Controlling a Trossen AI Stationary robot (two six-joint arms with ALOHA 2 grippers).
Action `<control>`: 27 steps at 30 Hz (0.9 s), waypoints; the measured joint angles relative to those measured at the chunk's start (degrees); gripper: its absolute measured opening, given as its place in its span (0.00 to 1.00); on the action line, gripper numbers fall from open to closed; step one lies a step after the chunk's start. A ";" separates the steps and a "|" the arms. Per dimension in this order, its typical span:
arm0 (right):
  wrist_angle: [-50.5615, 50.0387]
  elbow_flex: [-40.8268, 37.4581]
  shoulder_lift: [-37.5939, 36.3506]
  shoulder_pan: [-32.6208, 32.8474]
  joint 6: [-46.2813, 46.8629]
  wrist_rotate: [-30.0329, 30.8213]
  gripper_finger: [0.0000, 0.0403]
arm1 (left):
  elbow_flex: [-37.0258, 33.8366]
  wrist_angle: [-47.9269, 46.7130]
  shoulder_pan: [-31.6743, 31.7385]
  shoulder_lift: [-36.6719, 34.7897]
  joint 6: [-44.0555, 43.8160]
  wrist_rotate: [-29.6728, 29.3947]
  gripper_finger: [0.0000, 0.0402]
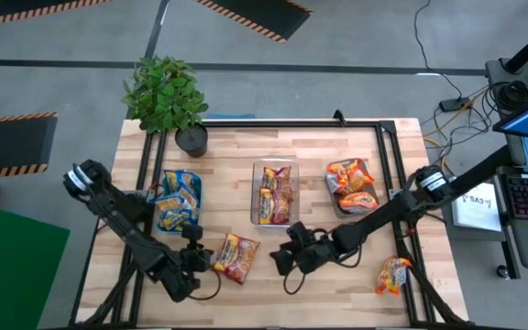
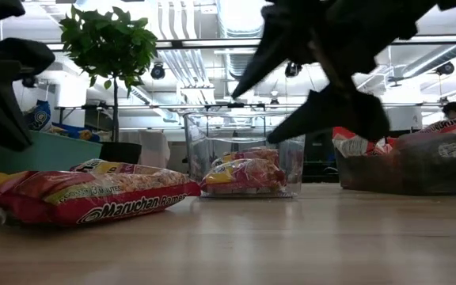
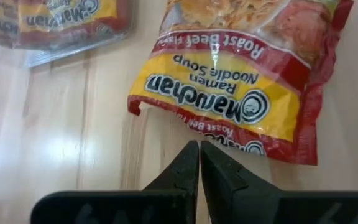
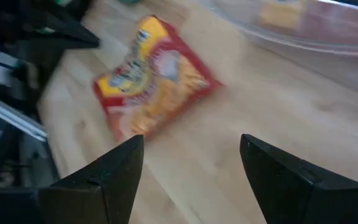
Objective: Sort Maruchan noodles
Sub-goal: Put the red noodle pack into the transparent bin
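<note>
Jaws: our right gripper point(image 1: 287, 266) spread, empty; left gripper point(image 1: 193, 259) pressed together, empty. Near us, two noodle packets unsorted: red-edged packet point(image 1: 236, 256) between grippers, orange packet point(image 1: 394, 274) near right edge. Farther: teal bin point(image 1: 179, 201), clear bin point(image 1: 274, 193), grey bin point(image 1: 351, 186) hold sorted packets.

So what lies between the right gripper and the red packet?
Only bare wood: in the right wrist view, the open right gripper faces the red packet across empty table.

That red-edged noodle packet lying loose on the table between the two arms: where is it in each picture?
High view: red-edged packet, low centre-left, beside the left gripper.
Low view: front left.
Left wrist view: upper right.
Right wrist view: upper left.
Shared landmark: the clear bin, just beyond the packet.
</note>
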 joint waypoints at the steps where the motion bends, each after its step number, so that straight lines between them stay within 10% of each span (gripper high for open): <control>1: 1.94 0.03 0.61 -0.35 -0.67 -0.05 0.63 | -0.42 0.42 -0.18 -0.17 -0.53 -0.19 0.00; 27: 6.53 15.79 20.36 -2.41 -13.48 0.21 0.64 | -7.26 28.69 1.74 8.88 1.18 -3.09 0.00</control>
